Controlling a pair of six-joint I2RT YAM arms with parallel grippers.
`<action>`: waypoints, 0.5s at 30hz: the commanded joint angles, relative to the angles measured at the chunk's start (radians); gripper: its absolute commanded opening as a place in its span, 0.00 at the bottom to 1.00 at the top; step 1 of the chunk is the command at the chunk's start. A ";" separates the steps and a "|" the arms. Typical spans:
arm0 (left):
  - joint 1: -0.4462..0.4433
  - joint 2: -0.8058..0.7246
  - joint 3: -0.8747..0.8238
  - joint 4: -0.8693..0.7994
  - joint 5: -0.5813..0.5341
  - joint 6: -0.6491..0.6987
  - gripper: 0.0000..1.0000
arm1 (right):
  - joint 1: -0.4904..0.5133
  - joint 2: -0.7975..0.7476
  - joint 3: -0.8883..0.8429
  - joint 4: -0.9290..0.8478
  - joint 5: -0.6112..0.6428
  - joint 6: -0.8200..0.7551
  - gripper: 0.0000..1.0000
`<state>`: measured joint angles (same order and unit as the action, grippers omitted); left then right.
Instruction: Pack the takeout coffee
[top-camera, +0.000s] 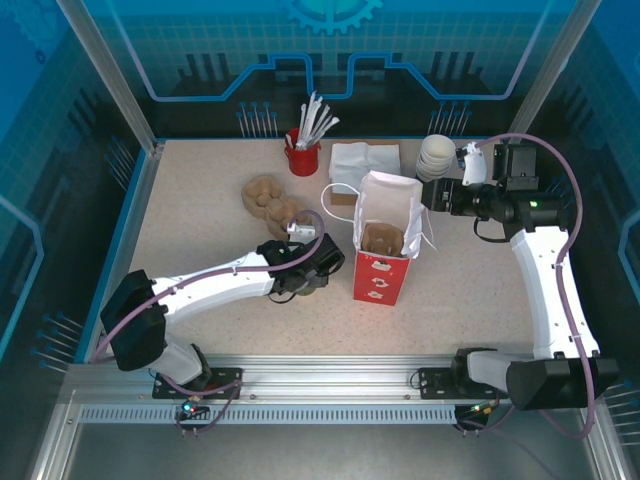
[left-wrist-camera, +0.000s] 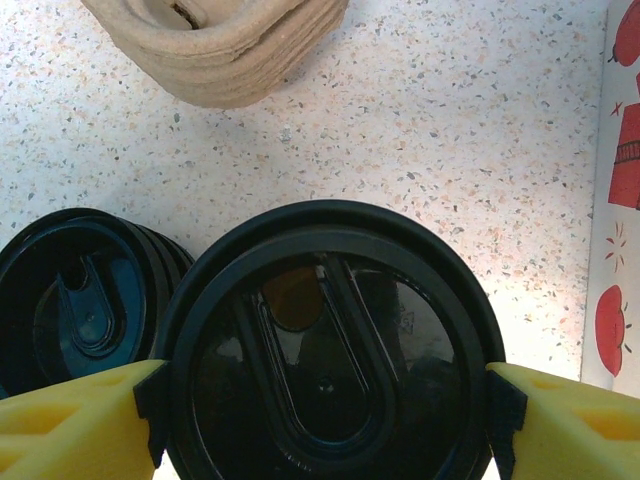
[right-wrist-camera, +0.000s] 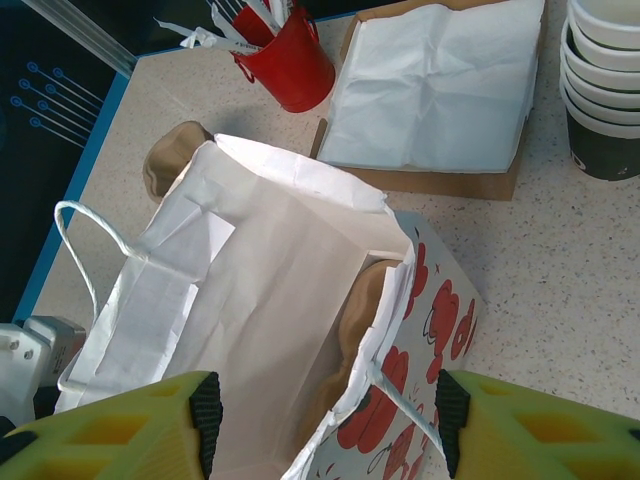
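Gripping the takeout coffee (left-wrist-camera: 325, 340) across its black lid: the left gripper (left-wrist-camera: 325, 415) has both pads against the rim on opposite sides, so the cup sits squarely between the jaws. The cup wall is hidden under the lid. Cannot tell whether the base is on the table (top-camera: 200, 220) or off it.

The right gripper (right-wrist-camera: 325, 430) has its jaws wide. The open mouth of the paper bag (right-wrist-camera: 280, 300) lies just ahead of them, and no finger contact with the paper can be made out.

Risks, as judged:
- The hold looks to be at lid level. If the lid is not fully seated it could pop off, and the cup could drop or spill.
- The lid stack (left-wrist-camera: 75, 290) sits just outside the left jaw and could be clipped on a sideways swing.
- The bag mouth is narrow and creased. A cup catching the rim could tip the bag, since nothing is seen bracing it.

Views:
- Left wrist shows the pad contact and the neighbouring lids, which the arm covers from above.
- Right wrist looks into the bag, where a pulp tray (right-wrist-camera: 362, 320) stands against the far wall.
- Top external gives the layout, with the bag standing between the two sets of jaws.
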<state>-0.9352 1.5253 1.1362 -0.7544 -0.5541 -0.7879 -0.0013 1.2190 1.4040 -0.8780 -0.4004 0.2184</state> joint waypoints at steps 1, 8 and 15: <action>0.004 0.022 0.019 -0.027 -0.012 -0.027 0.80 | -0.018 -0.010 -0.007 0.001 0.000 -0.019 0.61; 0.007 0.048 0.016 -0.028 0.005 -0.036 0.81 | -0.021 -0.005 0.003 0.003 -0.009 -0.020 0.61; 0.011 0.057 0.010 -0.022 0.044 -0.025 0.76 | -0.021 0.015 0.022 0.002 -0.022 -0.058 0.60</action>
<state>-0.9321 1.5440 1.1458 -0.7528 -0.5529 -0.8108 -0.0078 1.2217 1.4040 -0.8776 -0.4019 0.1997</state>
